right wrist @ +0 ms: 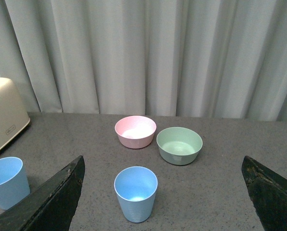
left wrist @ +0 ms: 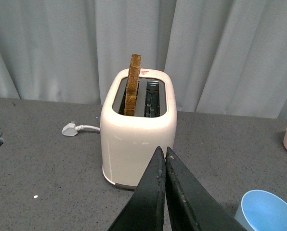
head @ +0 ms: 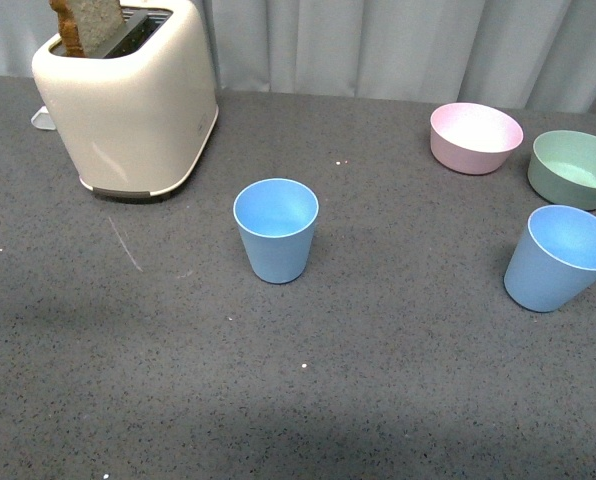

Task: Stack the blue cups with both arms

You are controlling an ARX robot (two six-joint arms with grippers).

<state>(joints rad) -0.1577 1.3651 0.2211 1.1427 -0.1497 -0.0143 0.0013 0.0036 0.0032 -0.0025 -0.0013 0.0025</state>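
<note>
At the left arm, the left tool (left wrist: 163, 153) is clenched, jaws pressed flat together, nothing in them. It points at the toaster (left wrist: 137, 134), with the centre cup (left wrist: 266, 211) low and off to one side. The right tool (right wrist: 163, 161) is released, jaws spread wide and empty, and the right cup (right wrist: 136, 193) sits in line between them, touching neither. Neither arm shows in the front view.

Both cups stand upright, mouths up, well apart on the worktop (head: 378, 380). The centre cup is mid-worktop near the toaster. The right cup is far right, just in front of the green bowl (head: 575, 168), with the pink bowl (head: 475, 137) further back.

My read: nothing is gripped yet, so the step in hand is the first reach.
- Right tool goes square onto the right cup and grips the wall just under the rim. The wall tapers, so a low pinch may slip. Squeeze lightly.
- Left tool has to open before it's any use, then steady the centre cup low down.
- Line up the axes before dropping one cup in.

Room: open worktop between the cups makes a good carry lane. Tight spots are the green bowl behind the right cup and the toaster with its toast slice (head: 83, 25) beside the centre cup. I can't tell where the worktop's right edge lies.
</note>
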